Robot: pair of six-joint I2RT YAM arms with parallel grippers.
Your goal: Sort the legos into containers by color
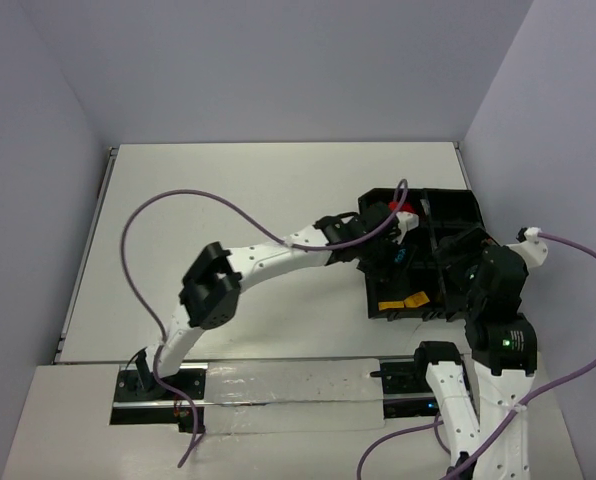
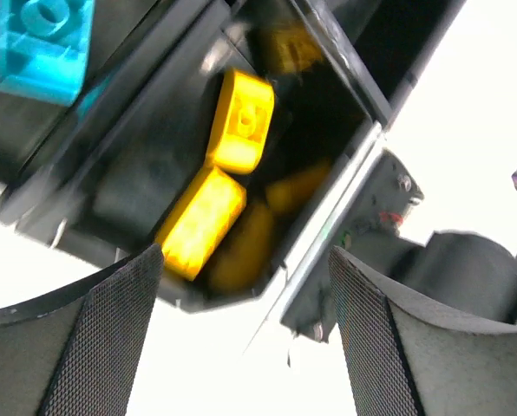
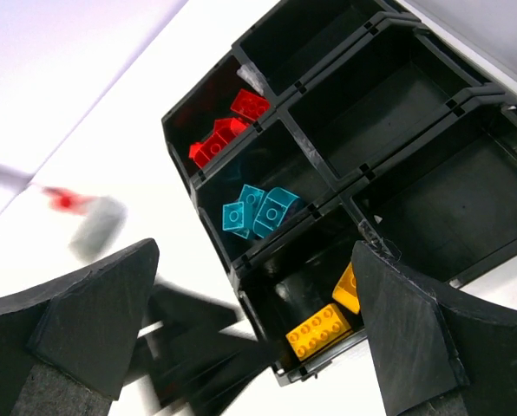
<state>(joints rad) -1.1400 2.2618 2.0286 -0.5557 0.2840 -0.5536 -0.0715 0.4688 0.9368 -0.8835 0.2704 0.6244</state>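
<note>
My left pincer [image 2: 245, 256] hangs spread over the black tray [image 3: 397, 113] with nothing pinched. Past its fingers I see the yellow bricks [image 2: 202, 217] lying in their bin. My right pincer [image 3: 254, 251] is spread wide too, and holds nothing. The red bricks [image 3: 224, 130] and blue bricks [image 3: 257, 211] each lie in a bin of their own, in one row with the yellow.

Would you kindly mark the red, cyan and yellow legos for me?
red legos [image 3: 217, 143], right wrist view, on the nearer brick.
cyan legos [image 3: 274, 208], right wrist view, on the larger brick.
yellow legos [image 3: 317, 330], right wrist view, studded top face.
</note>
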